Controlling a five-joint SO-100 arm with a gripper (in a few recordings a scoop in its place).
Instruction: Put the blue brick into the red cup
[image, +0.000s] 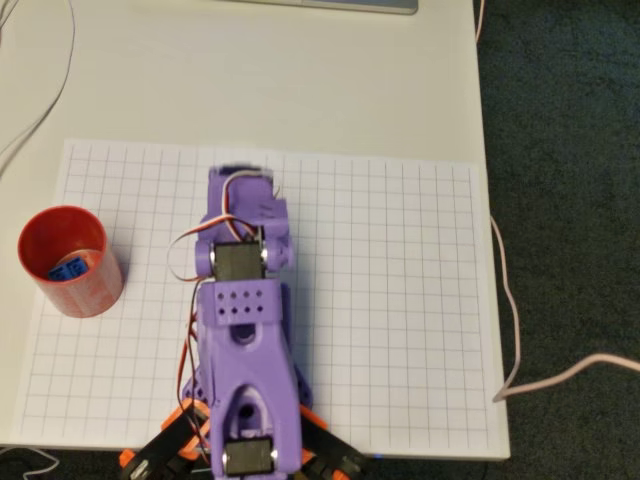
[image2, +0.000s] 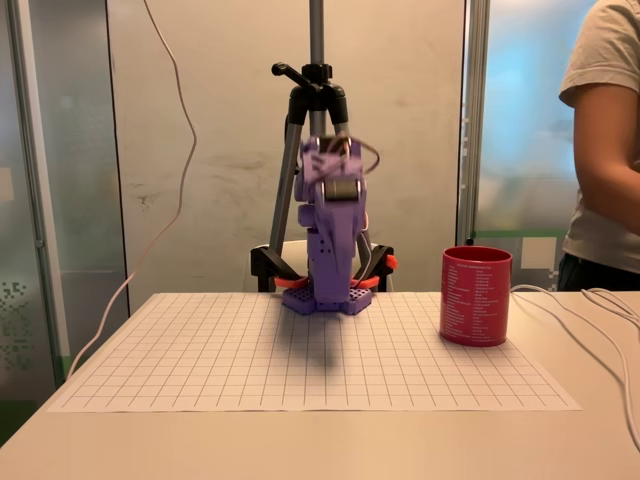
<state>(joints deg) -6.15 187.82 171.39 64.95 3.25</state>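
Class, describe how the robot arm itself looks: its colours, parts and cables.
The arm is purple plastic with black servo blocks, a patch of small round holes on one link, and an orange and black base. Thin red, white and dark wires loop along it. Its gripper end is blurred.

- The red cup (image: 70, 261) stands upright on the grid sheet (image: 400, 300), near the sheet's left edge.
- The blue brick (image: 67, 270) lies inside the cup, on its bottom.
- The purple arm (image: 243, 330) reaches up the sheet's middle from the bottom edge, well apart from the cup.
- The gripper's end is blurred.
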